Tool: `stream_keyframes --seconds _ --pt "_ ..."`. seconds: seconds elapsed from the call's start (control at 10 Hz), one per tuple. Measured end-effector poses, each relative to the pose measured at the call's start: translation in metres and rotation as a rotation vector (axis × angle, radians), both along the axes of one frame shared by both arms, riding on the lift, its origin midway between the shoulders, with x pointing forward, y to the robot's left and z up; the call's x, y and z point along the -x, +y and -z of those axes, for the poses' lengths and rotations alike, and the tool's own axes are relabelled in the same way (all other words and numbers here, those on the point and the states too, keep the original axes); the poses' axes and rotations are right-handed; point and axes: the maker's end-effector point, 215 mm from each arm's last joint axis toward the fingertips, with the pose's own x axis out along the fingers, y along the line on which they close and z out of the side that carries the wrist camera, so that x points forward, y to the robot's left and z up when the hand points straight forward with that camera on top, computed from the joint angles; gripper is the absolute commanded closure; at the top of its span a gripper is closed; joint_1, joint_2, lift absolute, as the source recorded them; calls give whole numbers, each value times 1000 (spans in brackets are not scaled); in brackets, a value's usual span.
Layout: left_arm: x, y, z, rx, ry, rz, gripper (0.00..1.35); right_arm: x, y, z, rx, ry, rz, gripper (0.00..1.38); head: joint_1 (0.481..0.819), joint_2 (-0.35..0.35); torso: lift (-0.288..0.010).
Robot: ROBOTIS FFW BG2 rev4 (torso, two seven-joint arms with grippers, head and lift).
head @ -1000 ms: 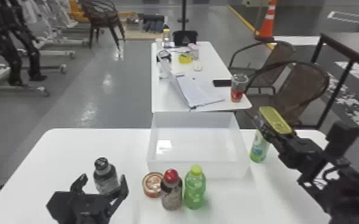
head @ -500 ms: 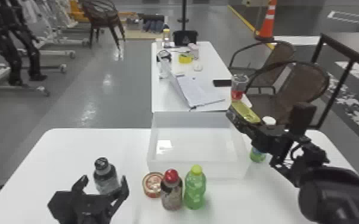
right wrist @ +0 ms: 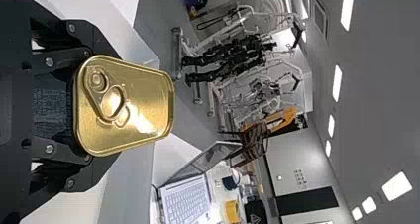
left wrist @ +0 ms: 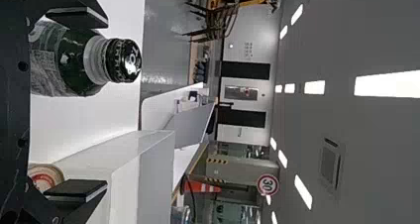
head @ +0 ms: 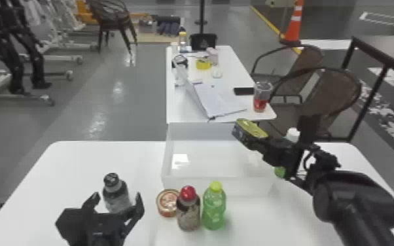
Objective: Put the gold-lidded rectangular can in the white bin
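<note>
- Left hand [head: 117,198]: fingers apart.
- White bin [head: 245,186]: its middle is at eight o'clock from the gold-lidded can [head: 250,129].
- Right hand [head: 259,144]: nearer, squeezing the can, which points to ten o'clock, maybe above the bin.

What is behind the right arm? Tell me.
In the head view, a bottle: white cap above the right arm, some green below, its middle covered. Part of the bin is covered too.
</note>
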Motion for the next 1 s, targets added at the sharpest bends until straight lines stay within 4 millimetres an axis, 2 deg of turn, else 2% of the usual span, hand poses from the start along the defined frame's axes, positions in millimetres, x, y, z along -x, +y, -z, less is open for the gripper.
stream_keyframes --seconds 0.2,0.5,0.6,0.7,0.8,0.9,1.0 --pt "0 0 0 3 1 0 154 -2 -1 25 21 57 -7 1176 549 0 -100" --pt "0 -2 0 4 1 2 154 7 6 60 38 137 -35 1176 549 0 -100" --pt "0 -2 0 4 0 3 154 10 10 66 39 154 -47 1023 549 0 -100" --pt "-1 -3 0 4 0 3 153 11 13 69 39 160 -53 570 549 0 -100" --pt "-1 -3 0 4 0 3 153 11 15 69 38 160 -55 228 549 0 -100" --pt "-1 -2 0 4 -1 2 153 10 15 66 38 152 -55 73 549 0 -100" --pt "0 -2 -1 4 -2 1 153 8 16 61 34 137 -54 104 549 0 -100"
